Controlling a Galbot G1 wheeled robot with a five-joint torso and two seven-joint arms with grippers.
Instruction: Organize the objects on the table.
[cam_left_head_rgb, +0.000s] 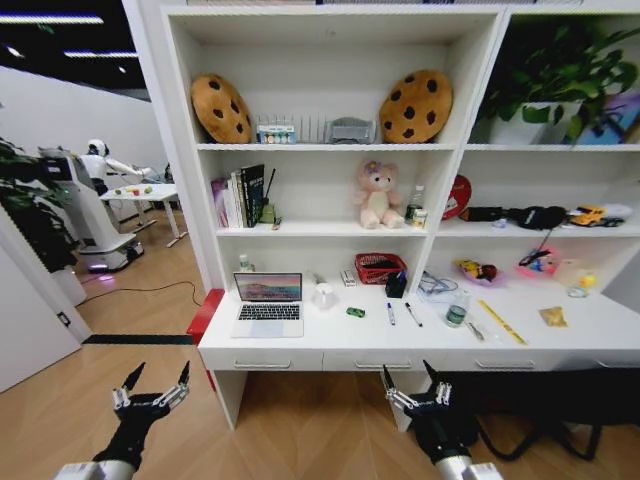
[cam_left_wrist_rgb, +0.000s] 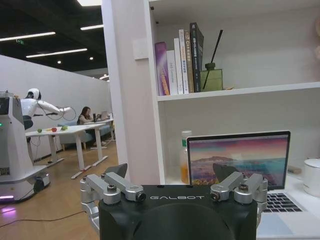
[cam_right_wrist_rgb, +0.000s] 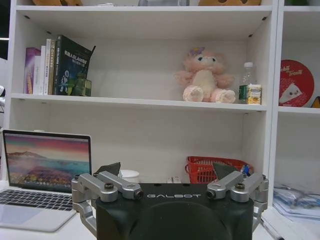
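Note:
The long white table (cam_left_head_rgb: 330, 337) with drawers stands in front of me, joined to white shelving. On it an open silver laptop (cam_left_head_rgb: 268, 300) sits at the left, also seen close up (cam_left_wrist_rgb: 237, 159) (cam_right_wrist_rgb: 45, 161). A tiny green item (cam_left_head_rgb: 356, 312) lies mid-desk, with two thin pens (cam_left_head_rgb: 390, 314) (cam_left_head_rgb: 413, 314) just to its right. My left gripper (cam_left_head_rgb: 159, 372) (cam_left_wrist_rgb: 172, 172) and right gripper (cam_left_head_rgb: 406, 372) (cam_right_wrist_rgb: 167, 170) hang open and empty below the desk's front edge, short of the drawers.
A red mesh basket (cam_left_head_rgb: 380, 266), white mug (cam_left_head_rgb: 323, 294), small bottle (cam_left_head_rgb: 456, 313) and yellow ruler (cam_left_head_rgb: 502, 322) share the desk. The shelves above hold a pink plush bear (cam_left_head_rgb: 377, 193) and books (cam_left_head_rgb: 240, 197). A red bin (cam_left_head_rgb: 205, 315) stands at the desk's left end; another robot (cam_left_head_rgb: 95, 160) is far left.

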